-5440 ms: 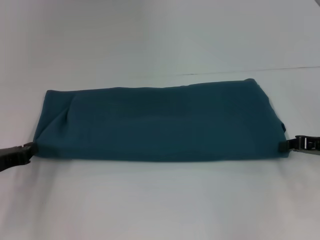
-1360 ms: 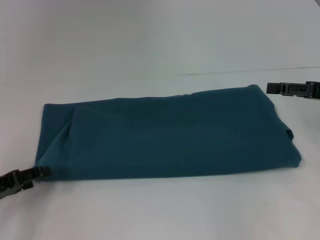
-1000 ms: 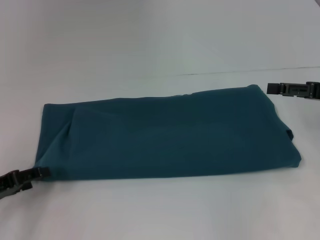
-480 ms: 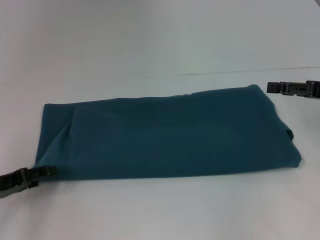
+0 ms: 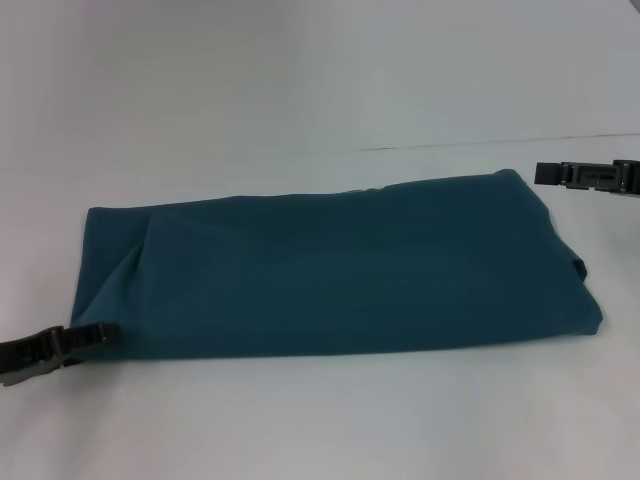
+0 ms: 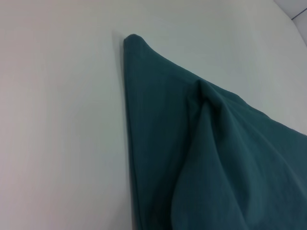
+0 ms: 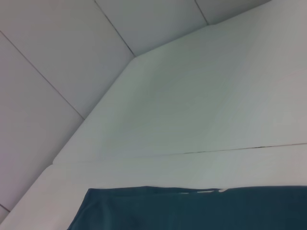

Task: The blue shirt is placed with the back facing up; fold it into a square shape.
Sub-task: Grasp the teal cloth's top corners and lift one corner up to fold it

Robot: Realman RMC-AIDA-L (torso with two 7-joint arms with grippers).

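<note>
**Head view: folded blue shirt between two grippers**

Head view shows the left gripper (image 5: 100,331) low at the near-left, its tip touching the near-left corner of the blue shirt (image 5: 340,265); it has released the cloth. The shirt lies on the white worktop (image 5: 320,420) as a long band running left to right, plain side up, its right end slanting toward the near side. A soft crease rises near its left end, seen closer in the left wrist view (image 6: 206,100). A thin dark seam (image 5: 500,141) crosses the worktop beyond the shirt. At the far right, the right gripper (image 5: 540,173) hovers just beside the shirt's far-right corner, apart from it; whether it is open or closed, I cannot tell.
</note>
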